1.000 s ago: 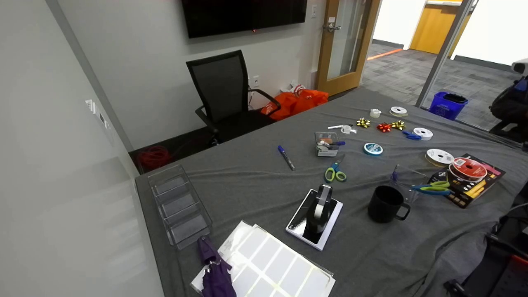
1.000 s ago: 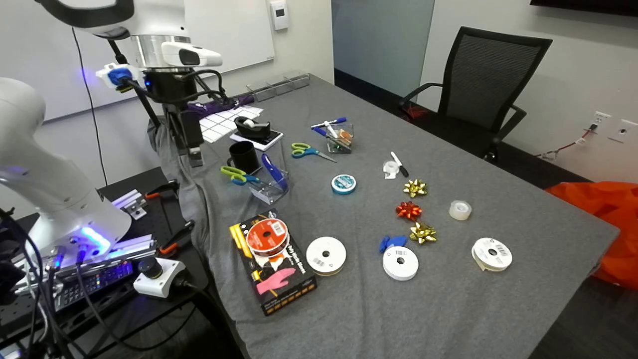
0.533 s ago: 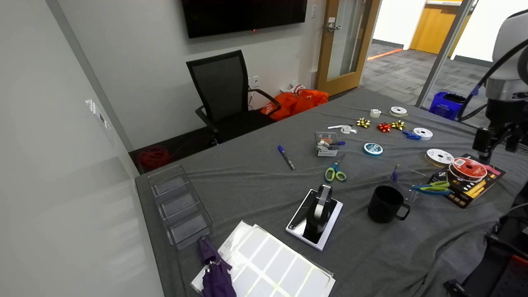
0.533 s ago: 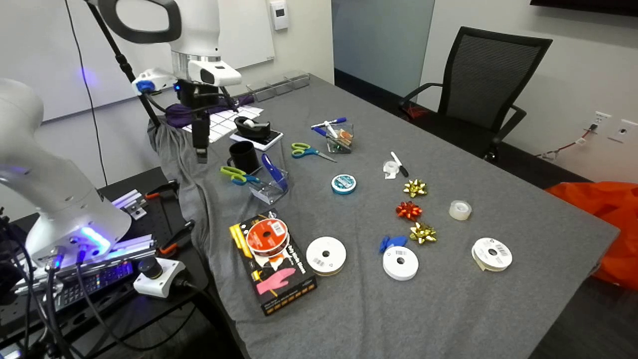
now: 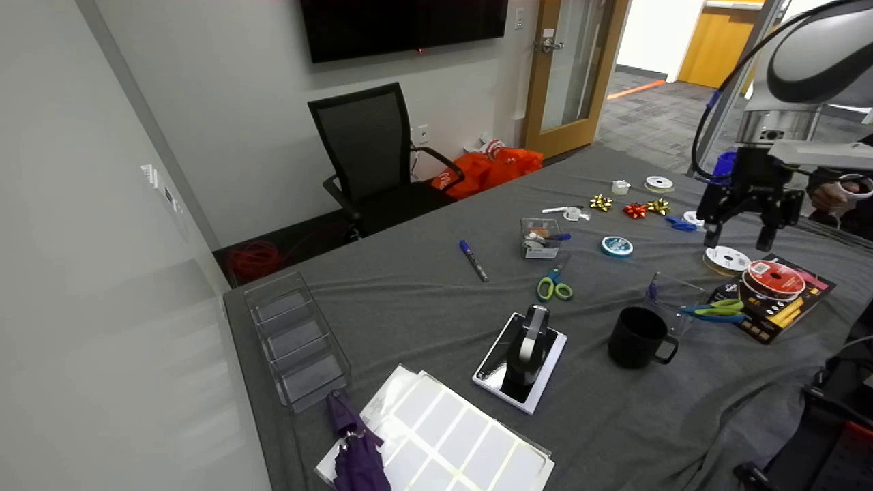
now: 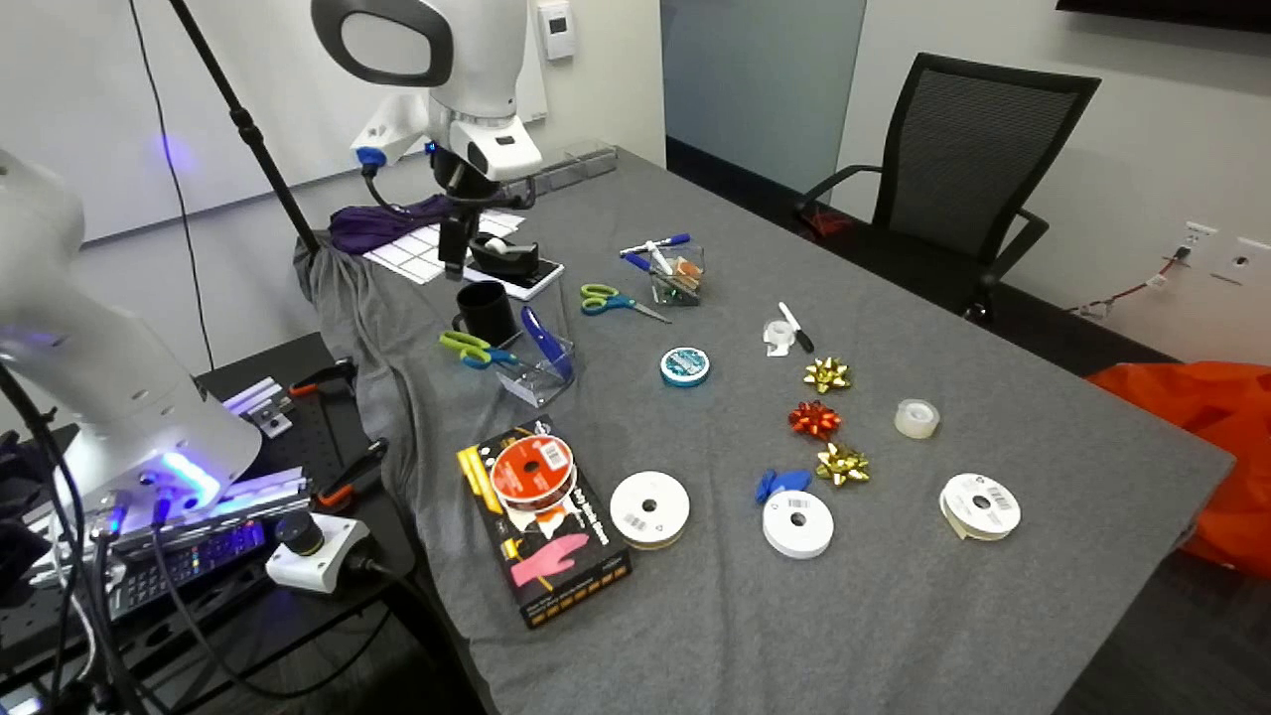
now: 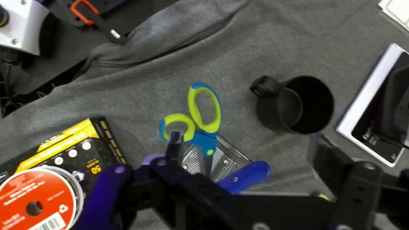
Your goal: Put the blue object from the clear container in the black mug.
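The blue object (image 6: 546,343) leans in the clear container (image 6: 536,385), with its upper end above the rim. It also shows in the wrist view (image 7: 246,175), partly hidden by my gripper. Green-handled scissors (image 7: 204,140) stand in the same container. The black mug (image 5: 634,337) stands upright beside the container; in the wrist view the mug (image 7: 271,115) shows its open mouth, with the handle toward the upper left. My gripper (image 5: 738,241) is open and empty, in the air above the table. In the wrist view my gripper (image 7: 247,140) has one finger over the scissors and the other below the mug.
A glove box (image 6: 546,536) with a red ribbon spool (image 6: 533,472) lies near the container. A tape dispenser (image 5: 528,348) on a white box stands past the mug. Other scissors (image 6: 616,300) and a pen holder (image 6: 680,276) are farther back. A person's hand (image 5: 829,198) shows behind the arm.
My arm has come into an exterior view from the right edge and moved left. In an exterior view it has moved right and up. The table objects have not moved.
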`<state>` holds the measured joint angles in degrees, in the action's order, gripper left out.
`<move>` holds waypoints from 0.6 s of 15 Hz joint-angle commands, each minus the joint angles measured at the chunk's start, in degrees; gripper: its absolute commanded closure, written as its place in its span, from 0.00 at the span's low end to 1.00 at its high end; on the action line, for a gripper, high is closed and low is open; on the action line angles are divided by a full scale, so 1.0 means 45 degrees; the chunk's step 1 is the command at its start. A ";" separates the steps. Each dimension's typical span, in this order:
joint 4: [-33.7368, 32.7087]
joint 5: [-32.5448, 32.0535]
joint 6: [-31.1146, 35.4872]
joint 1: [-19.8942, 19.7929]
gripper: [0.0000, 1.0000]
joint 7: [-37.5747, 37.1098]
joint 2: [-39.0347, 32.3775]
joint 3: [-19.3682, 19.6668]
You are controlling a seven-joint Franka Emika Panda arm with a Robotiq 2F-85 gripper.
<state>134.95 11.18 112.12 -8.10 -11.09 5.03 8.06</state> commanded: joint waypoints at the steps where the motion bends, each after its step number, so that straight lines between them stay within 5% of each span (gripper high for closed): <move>1: -0.1664 0.1512 0.0036 0.0065 0.00 -0.0943 -0.1794 -0.0039; 5: -0.2850 0.2875 0.0473 0.0214 0.00 -0.2071 -0.3384 -0.0183; 9: -0.3318 0.2714 0.1531 0.0486 0.00 -0.3124 -0.4523 -0.0205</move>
<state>122.31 23.38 116.47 -6.55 -22.06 -11.24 7.39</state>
